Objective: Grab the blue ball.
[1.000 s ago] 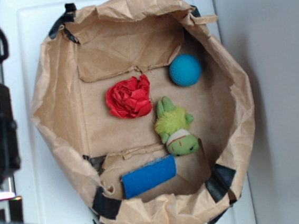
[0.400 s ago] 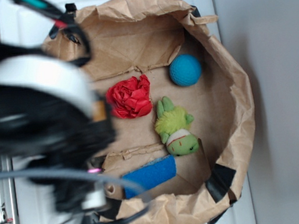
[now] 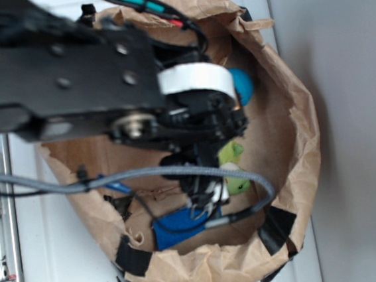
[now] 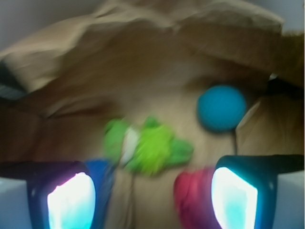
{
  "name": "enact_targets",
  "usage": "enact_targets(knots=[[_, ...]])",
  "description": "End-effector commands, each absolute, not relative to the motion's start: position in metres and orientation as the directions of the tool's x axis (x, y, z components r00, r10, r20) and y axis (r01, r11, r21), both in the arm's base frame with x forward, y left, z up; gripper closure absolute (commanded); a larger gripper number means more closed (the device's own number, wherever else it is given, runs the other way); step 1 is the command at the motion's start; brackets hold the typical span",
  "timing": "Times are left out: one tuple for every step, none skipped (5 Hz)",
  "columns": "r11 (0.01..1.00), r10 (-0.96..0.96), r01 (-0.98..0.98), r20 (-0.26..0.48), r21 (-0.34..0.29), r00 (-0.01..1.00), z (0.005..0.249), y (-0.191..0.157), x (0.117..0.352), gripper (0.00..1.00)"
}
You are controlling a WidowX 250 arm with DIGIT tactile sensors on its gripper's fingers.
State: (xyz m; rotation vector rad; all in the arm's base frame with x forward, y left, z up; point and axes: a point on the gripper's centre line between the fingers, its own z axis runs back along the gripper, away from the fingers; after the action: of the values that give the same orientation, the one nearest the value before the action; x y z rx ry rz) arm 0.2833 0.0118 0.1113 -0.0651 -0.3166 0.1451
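The blue ball (image 4: 221, 108) is a small teal round ball lying on the floor of a brown paper bag (image 4: 143, 52), ahead and to the right in the blurred wrist view. In the exterior view only the ball's (image 3: 243, 85) right edge shows past the arm. My gripper (image 4: 151, 200) is open, with nothing between its two glowing fingers (image 4: 71, 202). It hovers over the bag's middle, well short of the ball. The arm (image 3: 88, 70) hides much of the bag in the exterior view.
A green plush toy (image 4: 147, 145) lies just ahead of the gripper, also partly showing as green plush (image 3: 231, 153). A red crumpled thing (image 4: 193, 198) sits by the right finger. A blue sponge block (image 3: 176, 227) lies near the bag's lower wall (image 3: 207, 272). A white surface (image 3: 46, 261) surrounds the bag.
The arm has swung in from the left and now reaches over the bag, covering the red thing and most of the ball. The objects have not moved.
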Motion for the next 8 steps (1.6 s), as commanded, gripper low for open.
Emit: enact_targets(knots=[[0.983, 0.176, -0.154, 0.309, -0.097, 0.934, 0.120, 0.023, 0.291, 0.00], [0.983, 0.176, -0.154, 0.309, -0.097, 0.934, 0.120, 0.023, 0.291, 0.00], [0.983, 0.176, -0.154, 0.309, -0.097, 0.934, 0.120, 0.023, 0.291, 0.00], [0.970, 0.243, -0.237, 0.352, -0.063, 0.904, 0.107, 0.034, 0.307, 0.00], [0.967, 0.255, -0.244, 0.345, -0.075, 0.903, 0.096, 0.047, 0.315, 0.00], [0.964, 0.263, -0.252, 0.369, -0.079, 0.891, 0.080, 0.063, 0.317, 0.00], [0.962, 0.270, -0.263, 0.393, -0.074, 0.879, 0.072, 0.064, 0.319, 0.00], [0.962, 0.273, -0.264, 0.324, -0.072, 0.906, 0.055, 0.057, 0.337, 0.00]])
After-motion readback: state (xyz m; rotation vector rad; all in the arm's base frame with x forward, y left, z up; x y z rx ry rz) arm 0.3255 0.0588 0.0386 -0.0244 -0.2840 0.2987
